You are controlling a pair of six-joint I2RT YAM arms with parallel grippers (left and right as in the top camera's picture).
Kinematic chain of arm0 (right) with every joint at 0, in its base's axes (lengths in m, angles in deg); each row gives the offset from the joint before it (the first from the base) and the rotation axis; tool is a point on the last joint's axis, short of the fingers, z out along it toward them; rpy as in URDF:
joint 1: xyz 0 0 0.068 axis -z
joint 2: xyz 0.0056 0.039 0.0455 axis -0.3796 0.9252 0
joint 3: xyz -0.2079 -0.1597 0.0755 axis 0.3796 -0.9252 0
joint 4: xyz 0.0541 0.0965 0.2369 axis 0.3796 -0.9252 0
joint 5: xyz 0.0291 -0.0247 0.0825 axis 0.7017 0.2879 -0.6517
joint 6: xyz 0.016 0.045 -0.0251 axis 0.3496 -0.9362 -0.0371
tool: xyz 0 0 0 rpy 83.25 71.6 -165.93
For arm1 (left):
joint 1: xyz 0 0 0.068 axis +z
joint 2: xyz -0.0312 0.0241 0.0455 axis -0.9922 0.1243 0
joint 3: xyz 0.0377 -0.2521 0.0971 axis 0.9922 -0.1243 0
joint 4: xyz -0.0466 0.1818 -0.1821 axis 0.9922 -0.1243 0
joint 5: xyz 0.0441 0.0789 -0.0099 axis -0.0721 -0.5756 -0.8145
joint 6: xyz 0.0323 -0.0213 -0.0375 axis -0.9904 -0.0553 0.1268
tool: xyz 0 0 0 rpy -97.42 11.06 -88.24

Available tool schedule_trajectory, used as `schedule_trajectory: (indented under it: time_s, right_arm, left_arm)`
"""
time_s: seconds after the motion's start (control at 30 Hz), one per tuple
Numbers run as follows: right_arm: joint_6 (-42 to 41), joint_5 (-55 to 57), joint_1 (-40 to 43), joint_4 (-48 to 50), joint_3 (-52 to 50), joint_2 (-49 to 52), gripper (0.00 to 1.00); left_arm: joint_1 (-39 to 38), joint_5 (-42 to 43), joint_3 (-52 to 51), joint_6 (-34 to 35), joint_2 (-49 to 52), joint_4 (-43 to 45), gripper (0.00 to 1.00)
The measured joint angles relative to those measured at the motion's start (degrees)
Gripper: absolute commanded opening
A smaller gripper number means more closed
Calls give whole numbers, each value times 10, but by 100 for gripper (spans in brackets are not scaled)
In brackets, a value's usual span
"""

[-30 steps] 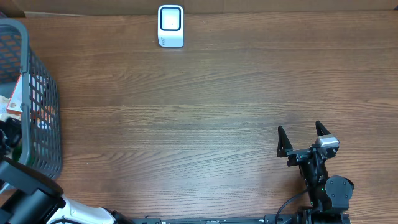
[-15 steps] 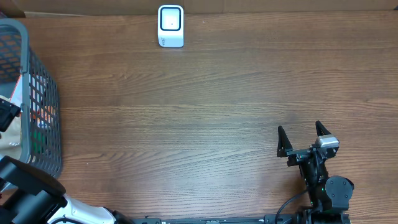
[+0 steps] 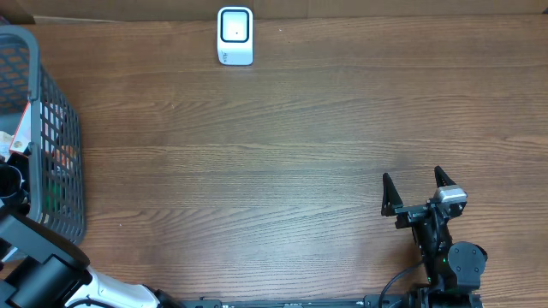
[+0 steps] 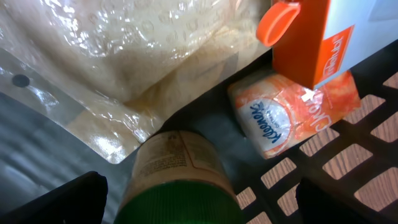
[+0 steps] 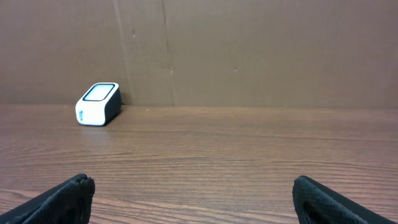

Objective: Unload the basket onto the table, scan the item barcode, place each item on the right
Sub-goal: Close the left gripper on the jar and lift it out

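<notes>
I'm taking the basket (image 3: 60, 171) at the table's (image 3: 300, 154) left edge as my marker. My left gripper (image 4: 199, 202) is down inside it. Its fingers (image 4: 59, 199) sit at the two bottom corners of the wrist view, spread wide and gripping nothing.

Between them, not visibly touching either one, is a jar (image 4: 177, 165) with a green lid (image 4: 180, 208). The lid end points back at my wrist camera. The jar's long axis runs away from the lens, its base toward a clear bag (image 4: 124, 56) that fills the basket's upper left in that view. I can't tell whether the jar stands upright or leans.

To the jar's right lies an orange packet (image 4: 289, 115) on the basket's floor, by its mesh side. An orange carton (image 4: 311, 37) with an orange cap stands over the packet's far end.

Right of the basket, at the table's far edge, sits the scanner (image 3: 235, 36), well apart from it. From overhead its long side runs near to far and its dark-rimmed window faces up.

Much farther right of the basket, toward the near edge, my right gripper (image 3: 418, 190) hangs over bare wood. Its fingers (image 3: 387, 195) are wide apart and empty. Its wrist camera looks level across the table to the scanner, which sits at far left in that view.
</notes>
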Motion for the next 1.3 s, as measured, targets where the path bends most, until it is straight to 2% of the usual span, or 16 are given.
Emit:
schedule_trajectory:
  time_s: [0.2, 0.37, 0.47, 0.53, 0.73, 0.87, 1.03, 1.3]
  right_arm:
    - [0, 0, 0, 0, 0, 0, 100]
    - [0, 0, 0, 0, 0, 0, 100]
    - [0, 0, 0, 0, 0, 0, 100]
    - [0, 0, 0, 0, 0, 0, 100]
    - [0, 0, 0, 0, 0, 0, 100]
    - [0, 0, 0, 0, 0, 0, 100]
    - [0, 0, 0, 0, 0, 0, 100]
    - [0, 0, 0, 0, 0, 0, 100]
  left_arm:
    - [0, 4, -18, 0, 0, 8, 96]
    - [1, 4, -54, 1, 0, 22, 81]
    - [1, 3, -56, 3, 0, 19, 65]
    - [0, 4, -54, 3, 0, 11, 57]
    - [0, 3, -27, 2, 2, -34, 51]
    - [0, 4, 26, 3, 4, -75, 47]
    - [0, 6, 130, 7, 4, -141, 47]
    - [0, 28, 376, 19, 9, -260, 47]
